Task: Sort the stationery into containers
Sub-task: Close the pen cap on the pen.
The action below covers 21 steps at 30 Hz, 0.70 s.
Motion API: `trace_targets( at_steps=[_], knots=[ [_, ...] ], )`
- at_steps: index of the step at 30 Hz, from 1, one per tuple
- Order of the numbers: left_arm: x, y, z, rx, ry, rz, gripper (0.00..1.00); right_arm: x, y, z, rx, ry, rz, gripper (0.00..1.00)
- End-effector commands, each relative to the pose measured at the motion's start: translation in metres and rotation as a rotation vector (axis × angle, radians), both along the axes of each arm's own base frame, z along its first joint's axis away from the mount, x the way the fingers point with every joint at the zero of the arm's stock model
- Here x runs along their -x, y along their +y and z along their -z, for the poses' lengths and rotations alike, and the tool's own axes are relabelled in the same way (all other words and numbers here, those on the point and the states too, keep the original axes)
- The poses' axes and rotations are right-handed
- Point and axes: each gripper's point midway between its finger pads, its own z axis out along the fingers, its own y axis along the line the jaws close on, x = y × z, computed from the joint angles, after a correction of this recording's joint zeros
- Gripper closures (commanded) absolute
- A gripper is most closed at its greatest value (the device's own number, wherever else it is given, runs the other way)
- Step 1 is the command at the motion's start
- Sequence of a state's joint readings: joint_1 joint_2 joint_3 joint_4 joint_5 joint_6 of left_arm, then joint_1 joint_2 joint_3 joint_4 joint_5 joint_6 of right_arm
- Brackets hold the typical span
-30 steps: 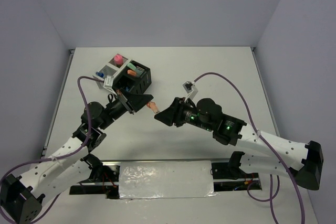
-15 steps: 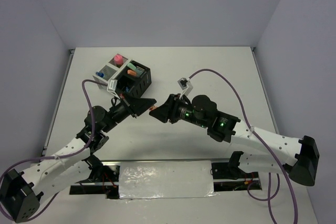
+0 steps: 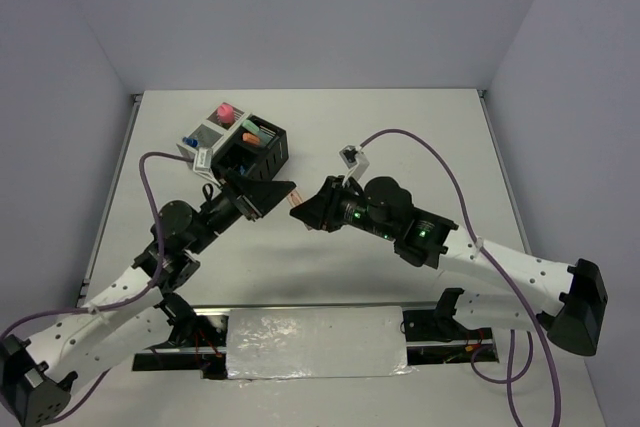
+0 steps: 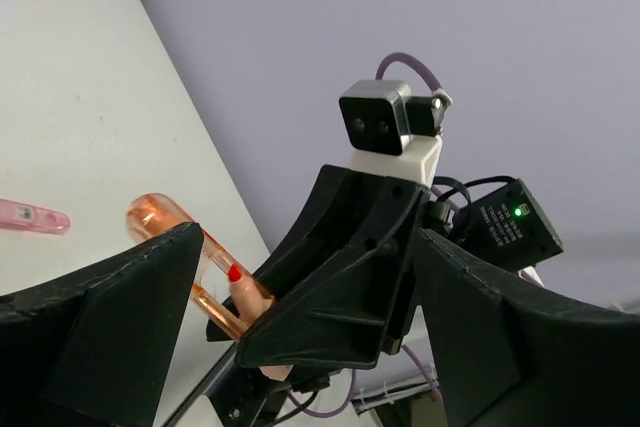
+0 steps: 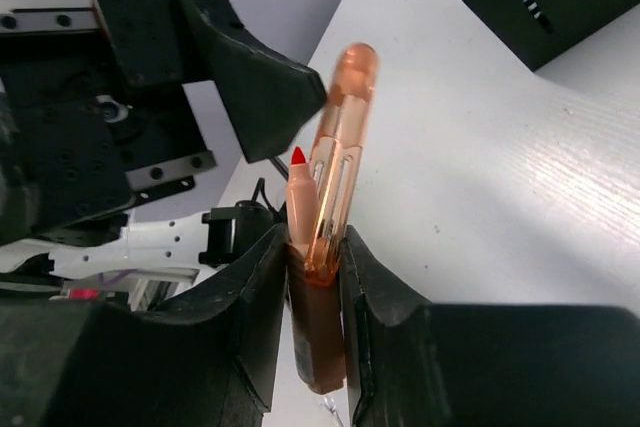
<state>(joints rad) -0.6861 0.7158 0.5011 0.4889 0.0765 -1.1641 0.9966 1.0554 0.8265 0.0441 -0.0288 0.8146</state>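
Gripping orange marker (image 5: pixel 338 147), right pincer (image 5: pixel 315 239) clamped tight.
Left pincer (image 4: pixel 310 247) gapes wide, empty; marker base hidden by fingers (image 5: pixel 250 317).

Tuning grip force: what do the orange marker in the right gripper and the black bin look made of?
The orange marker: probably glossy translucent plastic, since light passes through it and it shows bright highlights. The black bin: matte black with a slotted wall; metal or plastic, cannot tell.

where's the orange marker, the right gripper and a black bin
orange marker (image 5: pixel 338 132), right wrist view, on its translucent upper part
right gripper (image 5: pixel 314 247), right wrist view, midway between the fingertips
black bin (image 5: pixel 540 7), right wrist view, on its side wall
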Motion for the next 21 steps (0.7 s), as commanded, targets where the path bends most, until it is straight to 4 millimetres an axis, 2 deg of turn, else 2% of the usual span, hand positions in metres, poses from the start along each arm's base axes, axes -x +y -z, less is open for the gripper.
trace_targets(
  at_steps=[1, 3, 4, 5, 7, 8, 9, 16, 20, 21],
  knots=[
    [-0.005, 0.013, -0.027, -0.071, -0.059, -0.087, 0.01, -0.004, -0.002, -0.052, -0.097, -0.116, 0.006, 0.96],
    [-0.002, 0.017, -0.028, -0.126, -0.073, -0.095, 0.01, -0.003, -0.005, -0.049, -0.075, -0.12, 0.004, 0.97],
    [-0.005, 0.027, -0.037, -0.125, -0.084, -0.153, 0.01, -0.003, -0.007, -0.049, -0.067, -0.132, 0.004, 0.97],
    [-0.007, 0.031, -0.027, -0.169, -0.054, -0.173, 0.01, -0.002, -0.008, -0.048, -0.059, -0.137, 0.0, 0.98],
    [-0.01, 0.043, -0.023, -0.193, -0.035, -0.229, 0.01, 0.005, -0.01, -0.053, -0.071, -0.167, -0.037, 1.0],
    [-0.011, 0.044, -0.013, -0.215, -0.023, -0.234, 0.01, 0.009, -0.009, -0.056, -0.08, -0.19, -0.056, 1.0],
    [-0.01, 0.043, -0.012, -0.213, -0.025, -0.231, 0.01, 0.011, -0.01, -0.06, -0.092, -0.199, -0.066, 1.0],
    [-0.007, 0.023, -0.004, -0.204, -0.074, -0.137, 0.01, 0.02, -0.012, -0.066, -0.099, -0.22, -0.106, 1.0],
    [0.006, 0.007, -0.015, -0.148, -0.176, -0.03, 0.05, 0.027, -0.014, -0.071, -0.112, -0.233, -0.135, 1.0],
    [0.007, 0.004, -0.018, -0.14, -0.195, -0.012, 0.1, 0.029, -0.014, -0.071, -0.116, -0.239, -0.144, 1.0]
  ],
)
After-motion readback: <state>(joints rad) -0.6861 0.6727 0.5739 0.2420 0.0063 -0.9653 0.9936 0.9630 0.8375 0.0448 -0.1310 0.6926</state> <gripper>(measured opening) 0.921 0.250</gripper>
